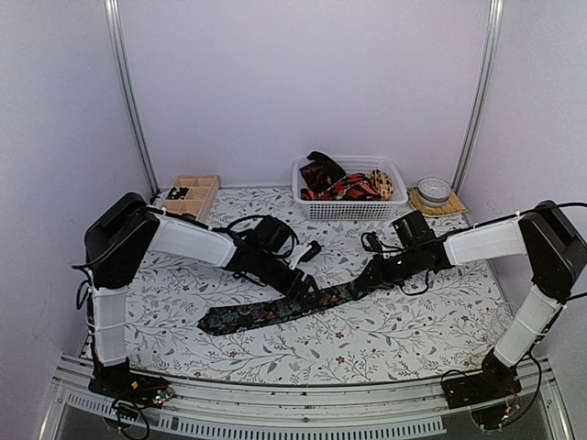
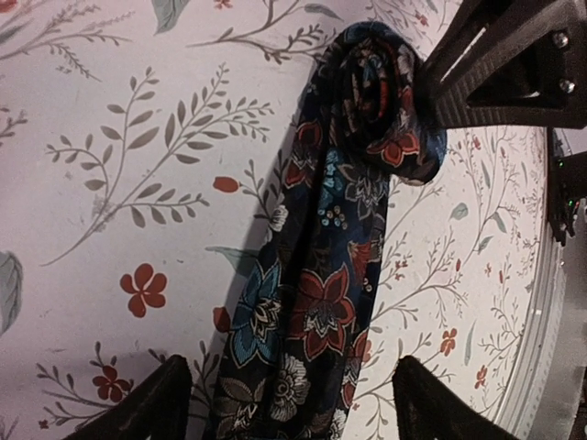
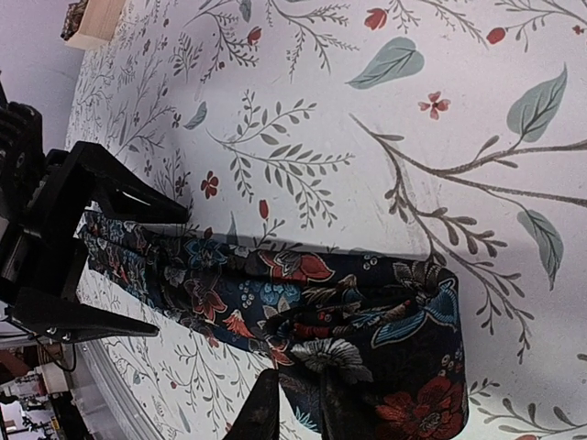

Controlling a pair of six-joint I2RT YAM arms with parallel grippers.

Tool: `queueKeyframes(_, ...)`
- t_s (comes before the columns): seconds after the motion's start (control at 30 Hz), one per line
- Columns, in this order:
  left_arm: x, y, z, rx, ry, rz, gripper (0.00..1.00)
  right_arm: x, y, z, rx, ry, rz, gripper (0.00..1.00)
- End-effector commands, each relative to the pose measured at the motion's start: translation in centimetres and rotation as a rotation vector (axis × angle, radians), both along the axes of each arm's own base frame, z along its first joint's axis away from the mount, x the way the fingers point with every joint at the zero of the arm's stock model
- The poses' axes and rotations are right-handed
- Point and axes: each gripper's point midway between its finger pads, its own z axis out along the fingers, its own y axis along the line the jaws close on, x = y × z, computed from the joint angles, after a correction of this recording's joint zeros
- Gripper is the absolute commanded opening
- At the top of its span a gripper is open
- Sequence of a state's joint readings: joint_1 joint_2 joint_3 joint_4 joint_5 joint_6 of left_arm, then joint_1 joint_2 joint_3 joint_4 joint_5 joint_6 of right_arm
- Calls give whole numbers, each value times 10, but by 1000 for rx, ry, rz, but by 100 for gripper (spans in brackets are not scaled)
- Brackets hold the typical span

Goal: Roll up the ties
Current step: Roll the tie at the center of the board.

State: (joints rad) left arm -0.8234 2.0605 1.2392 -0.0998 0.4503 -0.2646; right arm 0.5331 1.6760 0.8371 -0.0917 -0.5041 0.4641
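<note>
Desk (image 1: 431, 321): you have a floral-print cloth under both arms, with pale walls around it.
Dark floral tie (image 1: 257, 314): it lies slantwise across the middle of the desk. Its wide pointed end is at the near left, and its other end is rolled into a small coil (image 2: 376, 92) on the right.
Right end effector (image 1: 371, 277): your fingers are slightly open at that coil.
Left end effector (image 1: 295, 280): your fingers stand apart, one on each side of the flat stretch, left of the coil.
Basket (image 1: 353, 211): white mesh at the far side, with other ties (image 1: 344, 183) piled inside.
Wooden tray (image 1: 207, 187): far left, by the wall.
</note>
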Motion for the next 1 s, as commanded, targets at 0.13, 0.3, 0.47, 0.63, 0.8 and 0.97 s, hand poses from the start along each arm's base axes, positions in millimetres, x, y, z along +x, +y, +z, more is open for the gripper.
queueKeyframes(0.13,22,-6,-15,144,-35,0,98,-3,-1,-27,-33,52,-10,20)
queueKeyframes(0.3,37,-28,-13,141,-113,-88,100,1,-1,-27,-46,53,-23,21)
queueKeyframes(0.47,33,-51,-10,93,-153,-187,100,0,-1,-28,-48,60,-27,21)
queueKeyframes(0.63,12,-72,-6,46,-159,-283,100,0,-2,-27,-50,64,-35,22)
queueKeyframes(0.8,-5,-85,-8,16,-152,-330,100,1,-3,-26,-48,66,-41,23)
queueKeyframes(0.97,-16,-95,-14,19,-156,-349,100,1,-2,-24,-41,71,-44,23)
